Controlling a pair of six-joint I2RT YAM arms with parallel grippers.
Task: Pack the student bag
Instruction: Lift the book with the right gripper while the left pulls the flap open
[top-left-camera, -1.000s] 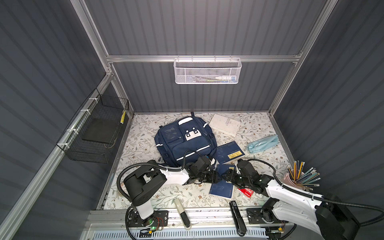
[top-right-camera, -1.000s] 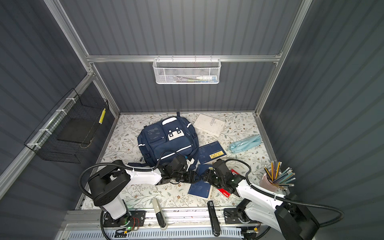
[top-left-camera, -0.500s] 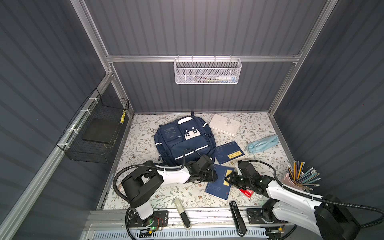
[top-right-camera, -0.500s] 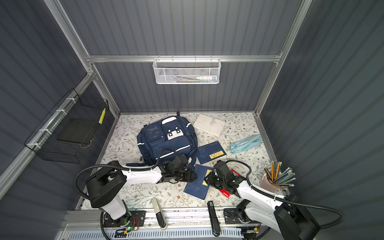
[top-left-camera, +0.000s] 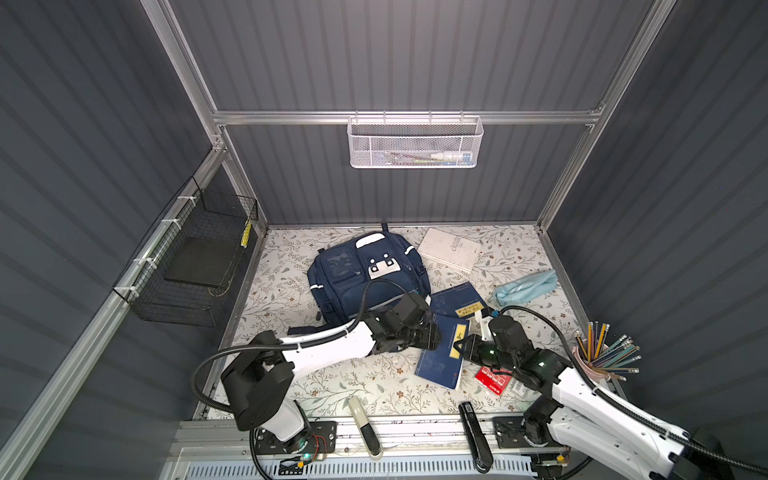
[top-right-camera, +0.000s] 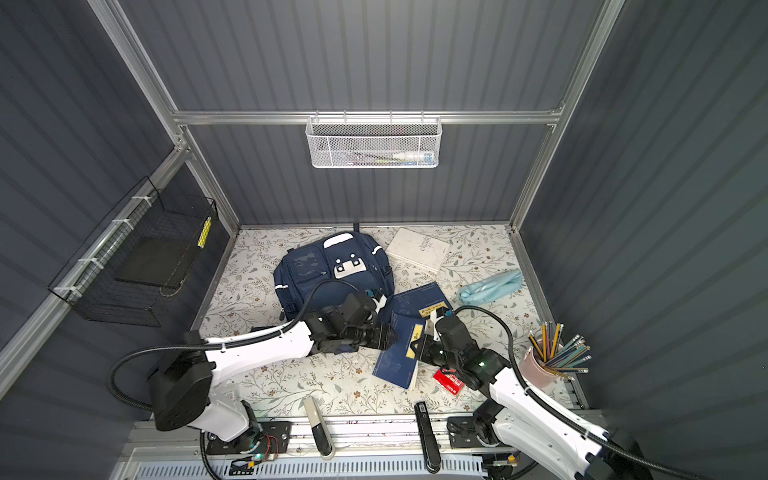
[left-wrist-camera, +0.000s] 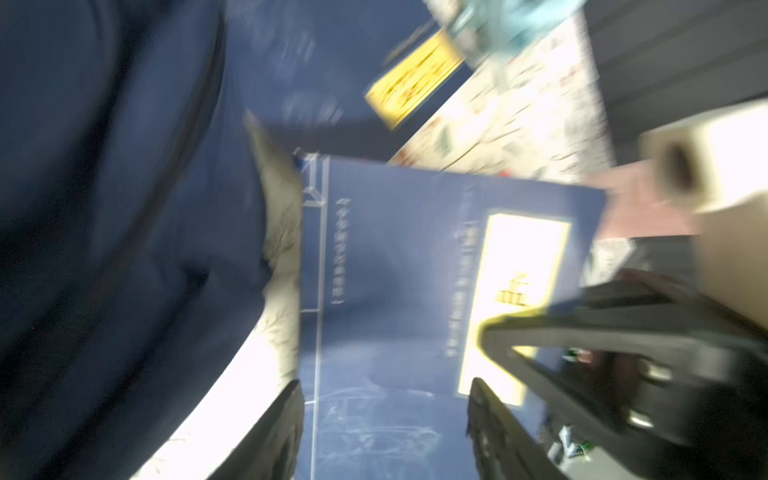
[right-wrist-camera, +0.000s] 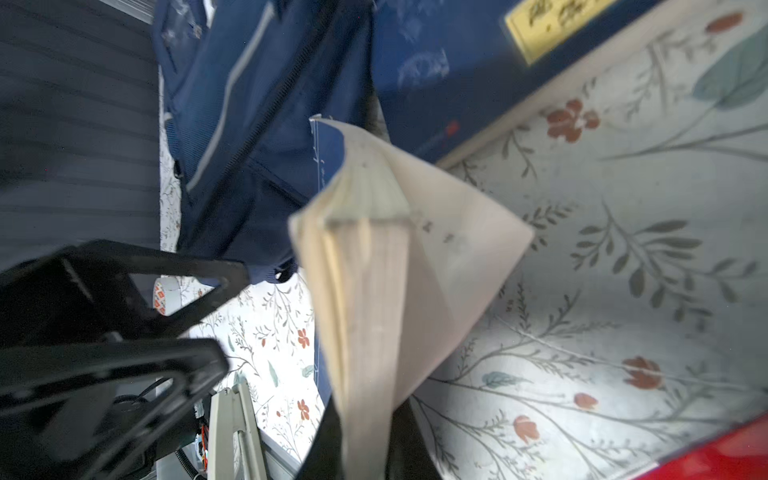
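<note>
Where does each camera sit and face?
Top views: high above the near edge, looking down at the floral table; the left arm and right arm show.
Left wrist: on the left arm, facing past its open left fingers onto the blue book; right fingers show too.
Right wrist: on the right arm, facing that book's page edges, clamped in its fingers.
Shared: all views show the student bag and the book.

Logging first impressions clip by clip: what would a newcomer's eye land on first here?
The two arms meet near the front of the table at a blue book. The right gripper is shut on its right edge, pages bowed, and the left gripper is open at its left side. Just behind lies the student bag, the biggest thing in view. A cup of pencils stands at the table's right edge.
</note>
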